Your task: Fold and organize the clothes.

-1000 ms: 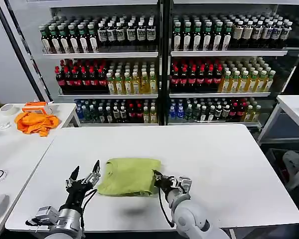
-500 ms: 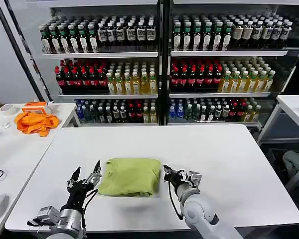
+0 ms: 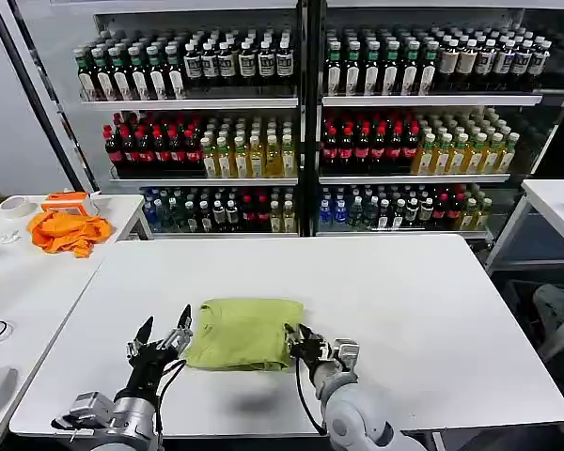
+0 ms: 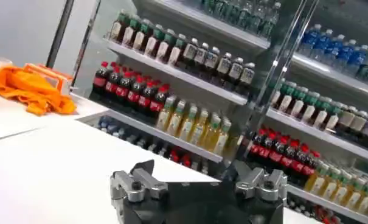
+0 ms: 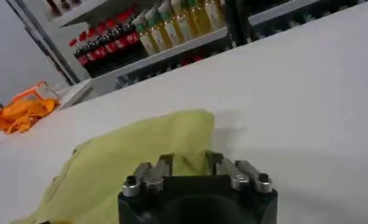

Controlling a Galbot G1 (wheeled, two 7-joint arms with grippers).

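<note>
the lime t-shirt (image 3: 245, 333) lies folded into a rough rectangle on the white worktop (image 3: 404, 310), toward its near edge and a little to the robot's left of the middle. its far edge looks straight and neat, and the near edge sags in soft folds.

the right gripper (image 3: 297, 340) sits at the shirt's right-hand near corner, low over the worktop, with its dark fingers right against the cloth edge. in the right wrist view the shirt (image 5: 135, 158) spreads out just ahead of the right gripper (image 5: 190, 163), and the jaws stand apart with the fabric edge between them; i cannot tell whether they actually pinch the cloth or merely touch it.

the left gripper (image 3: 164, 333) waits just off the shirt's left edge, raised and clear of the fabric, jaws spread wide with the two fingertips pointing up and away. the left wrist view shows the left gripper (image 4: 193, 176) the same way, fingers well apart and nothing between them.

beyond the shirt, behind the worktop, stands a tall shelf of bottled drinks (image 3: 301, 132). far to the shirt's left, on a separate side table (image 3: 19, 272), a bright orange cloth (image 3: 68, 230) lies in a crumpled heap.
</note>
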